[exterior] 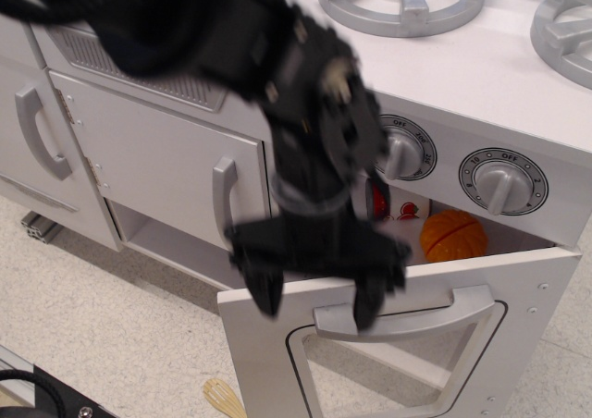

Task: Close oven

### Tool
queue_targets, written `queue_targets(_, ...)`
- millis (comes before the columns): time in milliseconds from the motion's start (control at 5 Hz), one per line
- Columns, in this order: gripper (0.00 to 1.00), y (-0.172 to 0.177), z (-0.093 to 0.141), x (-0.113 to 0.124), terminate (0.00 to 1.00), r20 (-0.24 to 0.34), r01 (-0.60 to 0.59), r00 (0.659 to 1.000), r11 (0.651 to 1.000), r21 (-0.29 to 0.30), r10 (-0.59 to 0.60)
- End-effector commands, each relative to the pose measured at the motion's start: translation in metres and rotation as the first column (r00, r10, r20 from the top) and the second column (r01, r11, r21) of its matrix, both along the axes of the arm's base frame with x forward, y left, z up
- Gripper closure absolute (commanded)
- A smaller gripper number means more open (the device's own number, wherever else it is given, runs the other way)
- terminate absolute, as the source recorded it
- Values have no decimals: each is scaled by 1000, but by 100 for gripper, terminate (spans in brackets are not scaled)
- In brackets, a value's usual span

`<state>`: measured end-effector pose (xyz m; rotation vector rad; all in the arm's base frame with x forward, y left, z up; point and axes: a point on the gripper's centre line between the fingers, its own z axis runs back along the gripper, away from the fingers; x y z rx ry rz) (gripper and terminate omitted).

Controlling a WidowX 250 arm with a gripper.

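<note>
The oven door [518, 335] hangs open, swung out sideways toward me, white with a rounded clear window and a horizontal silver-grey bar handle [435, 312]. Inside the oven an orange ball [453, 235] and a red-and-white can [393, 205] sit on the shelf. My black gripper [319, 302] is open, fingers pointing down, right over the door's top edge at its left part. One fingertip [368, 305] is at the handle's left end; I cannot tell whether it touches. The image of the arm is motion-blurred.
Two grey control knobs [490, 182] sit above the oven, burners [402, 2] on the stovetop. Plain cabinet doors with vertical grey handles [222, 196] stand to the left. A small wooden utensil [225, 398] lies on the speckled floor below the door.
</note>
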<state>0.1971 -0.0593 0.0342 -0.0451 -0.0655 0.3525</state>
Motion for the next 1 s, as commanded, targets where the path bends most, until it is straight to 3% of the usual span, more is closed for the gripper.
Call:
queue_targets(0,0,-29,-31,-13,0,19,55,998,998,-34,-54)
queue_targets(200,0,-20,-55,-6,0,32,51,998,998,47,-53)
queue_targets(800,0,9,-61,31,0,88,-26,996,996,83,19)
